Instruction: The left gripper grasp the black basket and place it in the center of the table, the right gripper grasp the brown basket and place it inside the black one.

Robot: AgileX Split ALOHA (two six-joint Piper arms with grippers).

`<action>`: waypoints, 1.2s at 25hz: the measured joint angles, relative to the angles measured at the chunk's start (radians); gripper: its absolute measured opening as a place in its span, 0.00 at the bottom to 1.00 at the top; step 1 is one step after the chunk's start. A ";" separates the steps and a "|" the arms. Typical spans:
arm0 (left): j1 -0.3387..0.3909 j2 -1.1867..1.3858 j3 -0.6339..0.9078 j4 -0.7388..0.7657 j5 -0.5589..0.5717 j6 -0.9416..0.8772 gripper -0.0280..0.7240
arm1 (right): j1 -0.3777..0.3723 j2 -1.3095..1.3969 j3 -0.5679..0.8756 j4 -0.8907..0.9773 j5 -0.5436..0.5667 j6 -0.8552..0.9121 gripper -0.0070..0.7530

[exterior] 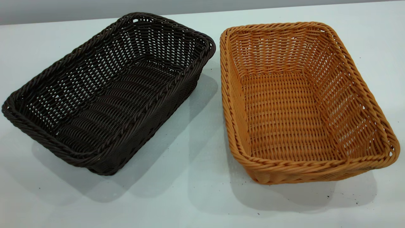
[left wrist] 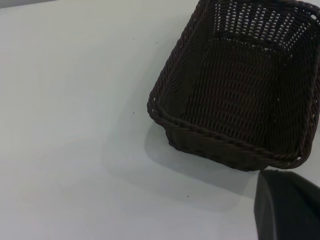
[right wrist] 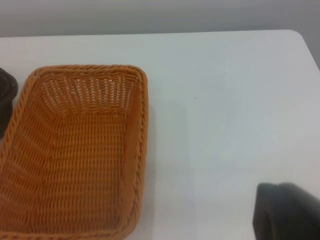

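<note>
Black basket [exterior: 104, 95] sits upright on the table [exterior: 190, 196] toward the left edge, skewed so one corner points at the far edge; brown basket [exterior: 303, 104] stands just beside it on the right, rims near but apparently apart at the far ends. Both empty, neither nested yet.

Step in hand, as judged: left gripper [left wrist: 287, 207] reaches for the black basket. Best grip is probably over the braided rim of a side wall, one finger inside, one outside (open weave may snag a tip). Lift level and set down clear of the brown basket.

Hidden: neither arm appears in the exterior view. Each wrist view shows only a dark sliver of its gripper; right gripper [right wrist: 285, 212] likewise. Finger state: cannot tell for either. Nothing visibly held.
</note>
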 joint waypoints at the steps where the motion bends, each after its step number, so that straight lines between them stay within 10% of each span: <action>1: 0.000 0.000 0.000 0.000 0.000 0.000 0.04 | 0.000 0.000 0.000 0.000 0.000 0.000 0.01; 18: 0.000 0.112 -0.071 0.005 -0.061 -0.003 0.04 | 0.001 0.089 -0.034 0.103 -0.037 0.028 0.01; 30: 0.000 0.573 -0.350 0.004 -0.249 0.024 0.04 | 0.001 0.522 -0.283 0.149 -0.263 -0.064 0.01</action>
